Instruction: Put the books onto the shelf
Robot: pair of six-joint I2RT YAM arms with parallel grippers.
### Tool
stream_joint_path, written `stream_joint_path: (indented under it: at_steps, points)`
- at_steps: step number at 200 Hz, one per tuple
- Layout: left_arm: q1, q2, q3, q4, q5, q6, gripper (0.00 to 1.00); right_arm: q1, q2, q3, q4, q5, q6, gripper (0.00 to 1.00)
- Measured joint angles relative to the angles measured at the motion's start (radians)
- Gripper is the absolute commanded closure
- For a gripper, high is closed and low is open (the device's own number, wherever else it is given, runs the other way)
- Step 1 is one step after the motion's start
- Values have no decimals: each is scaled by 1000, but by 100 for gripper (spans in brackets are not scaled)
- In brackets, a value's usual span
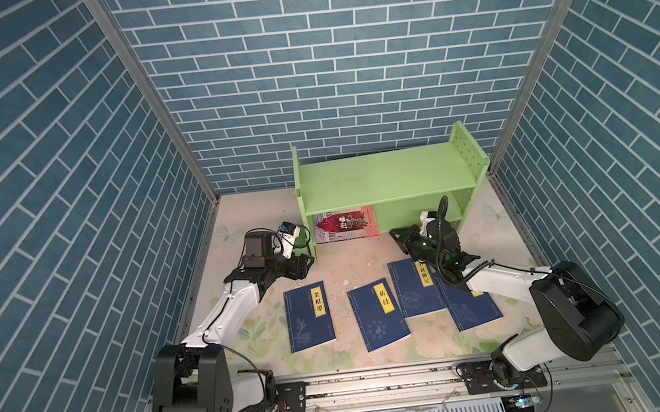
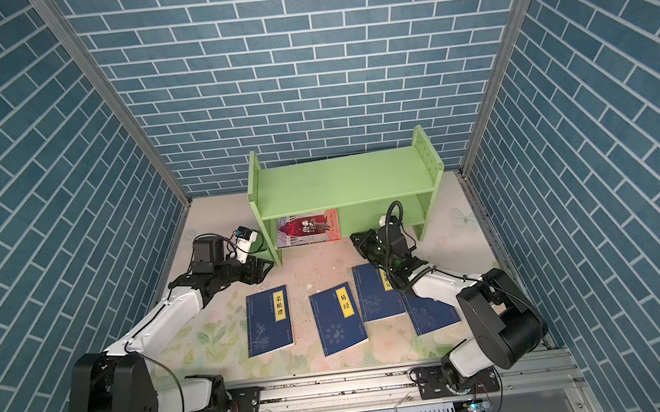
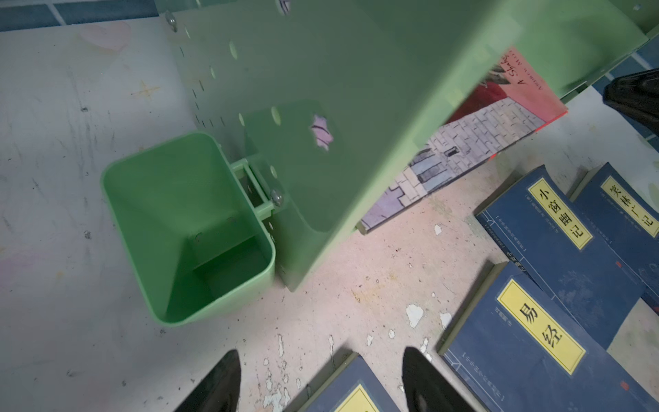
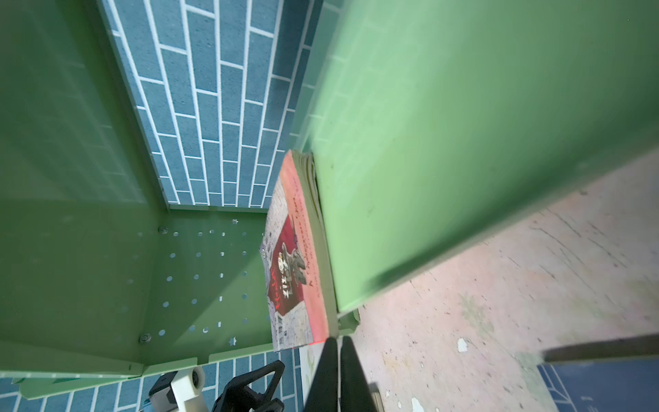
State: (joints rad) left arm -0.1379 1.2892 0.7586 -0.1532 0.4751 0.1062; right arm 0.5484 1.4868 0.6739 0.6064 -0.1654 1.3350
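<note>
- Shelf (image 1: 383,176): green, two tiers; the top tier stood bare.
- Blue books (image 1: 378,314): four lay flat on the table in front of the shelf, and the two nearest its right end overlapped. None was shelved; all likely awaited pickup.
- Red book (image 1: 345,224): lay flat at the left end of the shelf's lower tier, its front edge overhanging, so judged not fully seated.
- Left claw (image 3: 321,378): spread wide and empty by the shelf's left leg, probably standing clear.
- Right claw (image 4: 337,356): pinched together on nothing at the red book's overhanging corner, seemingly to nudge it inward; contact unclear.
- Cup (image 3: 185,228): hung outside the shelf's left panel, empty.
</note>
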Motion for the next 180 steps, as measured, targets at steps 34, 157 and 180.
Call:
stream_joint_path:
  at_steps: [34, 157, 180]
  points:
    - [0, 0, 0, 1, 14, -8, 28, 0, 63, 42, 36, -20, -8, 93]
    - [0, 15, 2, 0, 35, -43, 29, -6, 235, 138, 120, -102, -7, 93]
    - [0, 16, 2, -1, 35, -43, 29, -6, 243, 139, 129, -113, -7, 93]
